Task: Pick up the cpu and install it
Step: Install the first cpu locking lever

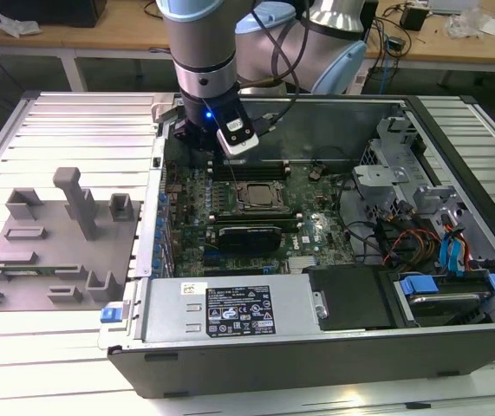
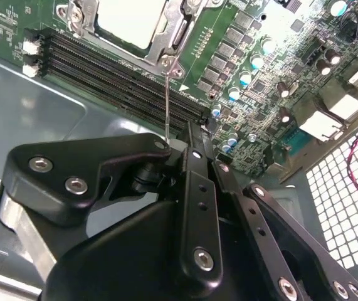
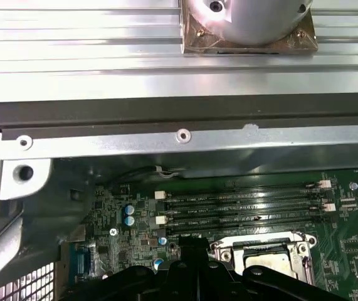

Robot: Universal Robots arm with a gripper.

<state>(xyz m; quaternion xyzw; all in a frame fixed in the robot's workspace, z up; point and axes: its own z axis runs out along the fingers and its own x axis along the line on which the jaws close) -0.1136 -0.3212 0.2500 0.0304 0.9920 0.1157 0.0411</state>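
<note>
Spotting the gripper low inside the open computer case, over the motherboard and close to the case's far wall in the exterior view. Finding the gripper closed; seeing its black linkage from behind in both wrist views. Logging a white wrist camera on the arm, with a blue light beside it. Finding the cpu lying flat in the motherboard socket, silvery-white top up, boxed in by the metal socket frame. In the exterior view, placing the cpu mid-board, apart from the gripper, toward the exterior view's right of it and nearer the camera. Noting a thin metal rod running from the frame's corner up to the gripper's tip area; cannot tell whether touching or gripped. Seeing black memory slots in parallel rows between gripper and socket, just beside the socket. Outside the case, on the exterior view's left, marking grey fixture blocks on the slatted metal table, well apart from the gripper. Tagging a labelled power supply along the case's near edge and a drive bay with blue latches at the exterior view's right.
</note>
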